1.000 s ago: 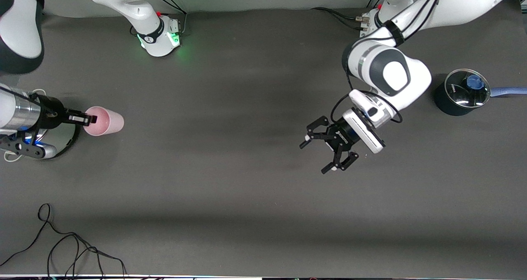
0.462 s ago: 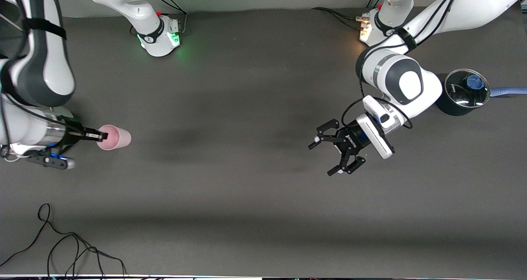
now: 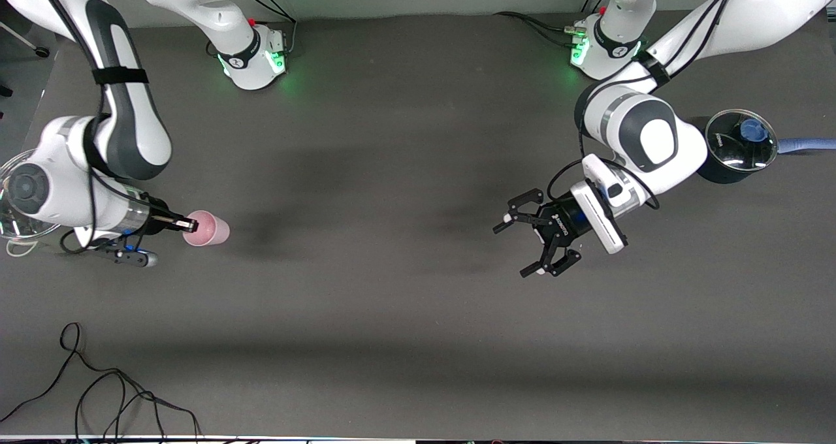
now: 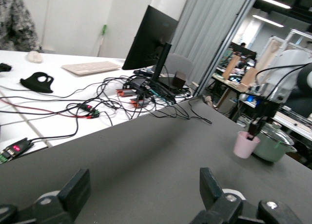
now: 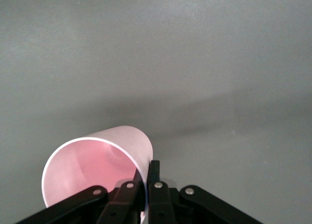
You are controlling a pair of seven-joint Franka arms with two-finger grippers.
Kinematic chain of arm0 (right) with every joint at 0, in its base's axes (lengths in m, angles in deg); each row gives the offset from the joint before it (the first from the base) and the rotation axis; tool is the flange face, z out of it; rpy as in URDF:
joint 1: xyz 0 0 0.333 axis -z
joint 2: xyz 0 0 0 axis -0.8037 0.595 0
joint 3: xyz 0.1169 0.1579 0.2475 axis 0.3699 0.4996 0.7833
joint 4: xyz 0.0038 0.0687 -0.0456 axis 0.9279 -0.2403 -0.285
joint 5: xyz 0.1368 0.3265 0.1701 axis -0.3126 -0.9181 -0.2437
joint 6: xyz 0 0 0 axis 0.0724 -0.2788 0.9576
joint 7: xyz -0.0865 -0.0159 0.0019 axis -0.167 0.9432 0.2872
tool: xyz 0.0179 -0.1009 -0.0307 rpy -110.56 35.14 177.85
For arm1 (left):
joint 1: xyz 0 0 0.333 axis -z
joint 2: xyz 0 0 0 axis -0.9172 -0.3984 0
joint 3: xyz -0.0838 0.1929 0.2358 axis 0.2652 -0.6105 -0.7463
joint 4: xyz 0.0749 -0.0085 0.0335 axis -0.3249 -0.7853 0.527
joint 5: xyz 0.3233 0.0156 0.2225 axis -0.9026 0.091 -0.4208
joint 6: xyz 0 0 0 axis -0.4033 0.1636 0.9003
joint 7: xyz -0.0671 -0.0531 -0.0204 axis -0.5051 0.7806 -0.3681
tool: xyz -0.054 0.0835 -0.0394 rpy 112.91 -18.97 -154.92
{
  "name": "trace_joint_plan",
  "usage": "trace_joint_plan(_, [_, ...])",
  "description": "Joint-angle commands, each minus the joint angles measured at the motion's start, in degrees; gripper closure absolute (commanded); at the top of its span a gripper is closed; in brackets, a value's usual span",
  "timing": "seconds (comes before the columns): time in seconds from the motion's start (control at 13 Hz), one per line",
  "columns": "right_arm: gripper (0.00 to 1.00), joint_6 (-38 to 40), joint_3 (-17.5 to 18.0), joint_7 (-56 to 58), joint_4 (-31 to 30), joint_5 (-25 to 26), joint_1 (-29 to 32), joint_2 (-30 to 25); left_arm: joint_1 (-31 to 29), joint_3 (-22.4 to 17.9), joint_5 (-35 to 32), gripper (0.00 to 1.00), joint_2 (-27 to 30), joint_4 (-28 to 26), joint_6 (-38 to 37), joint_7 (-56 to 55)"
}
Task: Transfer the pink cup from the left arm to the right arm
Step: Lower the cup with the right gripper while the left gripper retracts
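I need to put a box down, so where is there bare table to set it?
The widest bare stretch lies between the pink cup in the right gripper and the open left gripper. More room lies nearer the camera. It is crowded at the lidded pot and the loose cable.

The right arm reaches down from its base and bends back at the elbow, silver wrist low at its own end of the desk, slim black fingers pointing toward the middle. The right tool (image 3: 189, 223) is clamped tight on the rim of the pink cup (image 3: 210, 230), one finger inside, one outside, the cup carried up off the desk. Over at the left arm's end, the wrist is tilted down and the left tool (image 3: 532, 239) hangs with its openwork claw spread wide, holding nothing.
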Motion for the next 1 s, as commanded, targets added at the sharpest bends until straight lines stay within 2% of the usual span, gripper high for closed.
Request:
trace_joint_plan(0.0, [1.0, -7.84, -0.49, 1.23, -4.3, 0.64, -1.12, 1.69, -3.76, -0.64, -5.97, 0.01, 1.3, -3.07, -6.55, -3.96])
trace_joint_plan(0.15, [1.0, -11.36, -0.49, 1.93, -4.83, 0.64, -1.04, 4.43, -6.66, -0.91, -18.15, 0.01, 1.82, -3.34, -13.38, -16.39])
trace_joint_plan(0.38, [1.0, -12.08, -0.49, 1.94, -5.18, 0.55, -1.12, 5.05, -12.89, -1.09, -42.84, 0.01, 2.71, -1.33, -28.49, -42.76])
trace_joint_plan(0.46, [0.77, -12.08, -0.49, 1.94, -5.18, 0.55, -1.12, 5.23, -14.22, -1.09, -46.66, 0.01, 2.79, -0.01, -32.63, -47.18])
trace_joint_plan(0.54, [0.43, -12.08, -0.49, 1.94, -5.18, 0.64, -1.12, 5.23, -16.32, -1.09, -48.96, 0.01, 3.58, 0.87, -36.93, -50.45])
trace_joint_plan(0.62, [0.18, -12.08, -0.49, 1.94, -5.18, 0.55, -1.12, 5.14, -18.17, -1.0, -50.81, 0.01, 4.98, 1.32, -40.81, -52.74])
trace_joint_plan(0.69, [0.09, -11.91, -0.49, 1.94, -5.09, 0.55, -1.12, 4.88, -20.45, -1.09, -52.57, 0.01, 6.38, 2.19, -45.28, -55.9])
trace_joint_plan(0.77, [0.07, -11.65, -0.49, 1.85, -5.09, 0.55, -1.12, 4.53, -21.95, -1.09, -55.72, 0.01, 7.7, 3.33, -50.2, -59.67])
trace_joint_plan(0.92, [0.0, -9.37, -0.49, 1.76, -5.01, 0.55, -1.12, 2.08, -23.28, -1.09, -65.46, 0.01, 9.21, 9.55, -61.62, -71.51])
